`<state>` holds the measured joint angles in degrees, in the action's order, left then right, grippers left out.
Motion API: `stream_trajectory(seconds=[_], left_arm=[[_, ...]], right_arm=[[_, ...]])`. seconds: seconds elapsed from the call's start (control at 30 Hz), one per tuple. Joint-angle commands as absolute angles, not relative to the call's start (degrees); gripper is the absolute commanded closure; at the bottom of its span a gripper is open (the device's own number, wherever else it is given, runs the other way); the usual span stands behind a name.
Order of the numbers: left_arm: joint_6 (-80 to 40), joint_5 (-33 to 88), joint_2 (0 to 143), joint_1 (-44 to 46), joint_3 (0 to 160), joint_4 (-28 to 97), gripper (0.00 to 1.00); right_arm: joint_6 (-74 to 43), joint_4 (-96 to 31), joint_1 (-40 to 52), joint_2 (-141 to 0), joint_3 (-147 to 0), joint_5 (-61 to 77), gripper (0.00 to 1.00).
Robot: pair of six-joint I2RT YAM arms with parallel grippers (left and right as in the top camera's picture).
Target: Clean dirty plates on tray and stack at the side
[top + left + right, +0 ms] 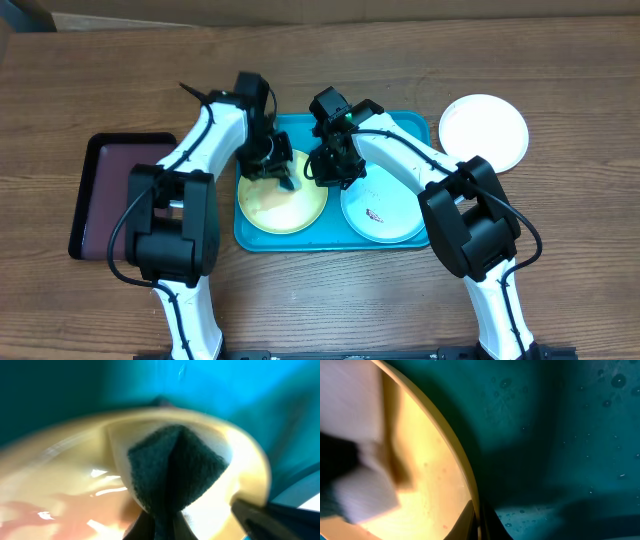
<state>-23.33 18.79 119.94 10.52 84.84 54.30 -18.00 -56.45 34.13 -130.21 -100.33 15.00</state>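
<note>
We see the large turquoise-blue rectangular plastic tray [330,242] lying in the middle of the brown wooden table [560,260], with 2 plates inside it. The yellow-green rimmed round shallow plate [290,205] fills the tray's left half. The pale mint-white round shallow plate [390,200] fills the right half and carries a small red-brown smear [375,213] near its middle. The 2 plates lie side by side, very close, though we cannot tell whether their rims touch. The white round shallow plate [483,132] sits on the table, off the tray, beyond its far right corner.

The left tool [275,172] is down over the far part of the yellow-green plate. In the left wrist view we find it [160,527] pinching a dark teal sponge pad [175,470], which is pressed against the plate's glossy inner surface just inside the rim.

The right tool [325,172] sits at that same plate's right edge, between the 2 plates. From its wrist camera we see it [479,525] closed thinly on the yellow rim, with the wet tray floor, speckled with droplets, to the right.

A smaller dark maroon rectangular tray with a black rim [110,165] rests on the table to the left, well apart from the blue tray.
</note>
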Motion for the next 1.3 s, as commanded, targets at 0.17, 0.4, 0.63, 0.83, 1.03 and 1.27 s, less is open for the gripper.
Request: stream_trajectory(seconds=[0.17, 0.4, 0.63, 0.83, 1.03, 1.27], left_arm=[[-21.9, 9.0, 120.3, 10.8, 79.5, 55.7, 0.95], [-31.4, -11.9, 120.3, 9.1, 84.7, 66.7, 0.96], [-36.2, -23.9, 120.3, 7.6, 96.1, 77.4, 0.96], [-41.3, -24.5, 119.3, 5.3, 110.6, 89.3, 0.96], [-40.4, -19.8, 113.6, 1.0, 113.5, 91.9, 0.96], [-36.1, -12.9, 109.2, -7.4, 113.4, 91.8, 0.95]], right_arm=[[-18.0, -56.5, 33.6, -131.0, -98.5, 10.8, 0.96], [-18.0, -56.4, 33.6, -131.0, -98.5, 10.1, 0.96], [-18.0, -56.0, 33.6, -131.0, -98.6, 10.1, 0.96], [-18.0, -56.9, 33.6, -130.6, -99.9, 9.8, 0.96], [-17.5, -60.5, 34.5, -127.3, -106.6, 1.4, 0.96], [-17.5, -70.1, 38.5, -122.6, -118.8, -23.0, 0.96]])
